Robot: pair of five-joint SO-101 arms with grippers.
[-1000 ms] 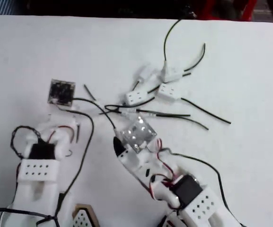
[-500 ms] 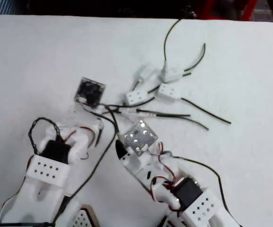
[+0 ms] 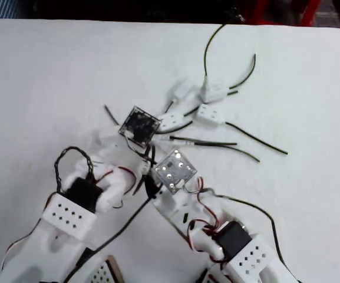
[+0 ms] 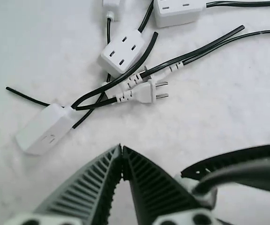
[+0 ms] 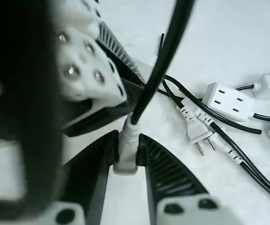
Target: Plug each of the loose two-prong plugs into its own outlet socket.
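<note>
White table (image 3: 40, 71), outlet sockets (image 3: 171, 121) and loose plugs (image 4: 146, 93) tangled at centre, left gripper (image 4: 122, 150) pressed together, right gripper (image 5: 127, 143) pinching white plug (image 5: 125, 159).

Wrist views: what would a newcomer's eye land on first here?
The right gripper clamps a white plug, black cord trailing from it. Ahead of the shut left gripper, two loose plugs lie among white outlet sockets and tangled black cords on the table.
</note>
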